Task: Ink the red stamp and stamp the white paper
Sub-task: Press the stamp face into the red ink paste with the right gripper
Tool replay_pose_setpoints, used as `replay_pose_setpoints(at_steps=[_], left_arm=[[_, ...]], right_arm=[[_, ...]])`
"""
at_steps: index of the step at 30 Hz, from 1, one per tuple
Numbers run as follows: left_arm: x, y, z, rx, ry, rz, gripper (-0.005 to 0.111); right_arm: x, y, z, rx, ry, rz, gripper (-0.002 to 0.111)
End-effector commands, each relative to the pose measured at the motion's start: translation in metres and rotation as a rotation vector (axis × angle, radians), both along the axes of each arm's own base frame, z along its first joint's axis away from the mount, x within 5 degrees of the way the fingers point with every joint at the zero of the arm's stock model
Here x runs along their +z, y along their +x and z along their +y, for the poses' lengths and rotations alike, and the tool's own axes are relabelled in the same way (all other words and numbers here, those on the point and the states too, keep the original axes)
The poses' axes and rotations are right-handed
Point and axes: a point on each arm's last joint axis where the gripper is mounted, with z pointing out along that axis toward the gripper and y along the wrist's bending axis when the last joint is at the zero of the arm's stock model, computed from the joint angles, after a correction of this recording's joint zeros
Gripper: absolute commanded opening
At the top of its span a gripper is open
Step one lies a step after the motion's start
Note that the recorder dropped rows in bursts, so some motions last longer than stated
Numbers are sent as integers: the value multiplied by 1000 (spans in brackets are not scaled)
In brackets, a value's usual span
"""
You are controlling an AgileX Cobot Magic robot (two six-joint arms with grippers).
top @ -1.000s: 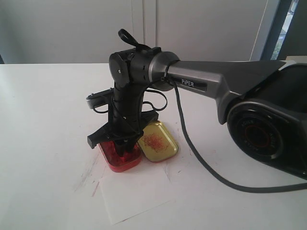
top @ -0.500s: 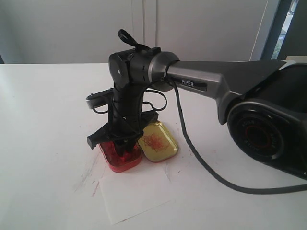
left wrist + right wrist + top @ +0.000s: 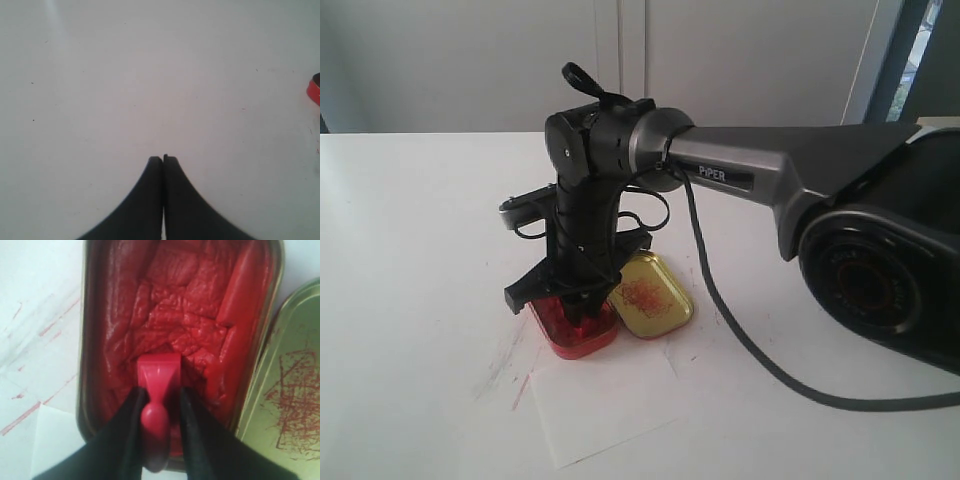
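In the last second the right pincer (image 3: 160,396) has barely shifted: closed on the stamp's (image 3: 159,375) handle, it keeps the base pressed into the tin's (image 3: 582,342) red ink, so inking looks nearly done. The paper (image 3: 605,405) lies at the tin's 5 o'clock; the left pincer (image 3: 163,161) hangs closed and empty over the surface (image 3: 150,75).

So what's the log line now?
right tool: shut on red stamp, in ink tin | left tool: shut | white paper: beside tin

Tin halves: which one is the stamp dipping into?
The red ink-filled half: the right gripper holds the red stamp down inside it. The gold half beside it only has red scribbles.
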Motion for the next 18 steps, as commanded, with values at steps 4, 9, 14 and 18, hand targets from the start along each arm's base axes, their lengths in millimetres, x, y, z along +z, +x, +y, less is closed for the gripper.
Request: replay_pose_setpoints(at_steps=[4, 9, 14, 18], left_arm=[[-1, 0, 0, -2, -8, 1, 0], [-1, 0, 0, -2, -8, 1, 0], [-1, 0, 0, -2, -8, 1, 0], [-1, 0, 0, -2, -8, 1, 0]], right_arm=[[19, 1, -3, 7, 17, -47, 0], [29, 1, -3, 5, 37, -76, 0], [31, 1, -3, 5, 42, -82, 0], [31, 1, -3, 5, 42, -82, 0]])
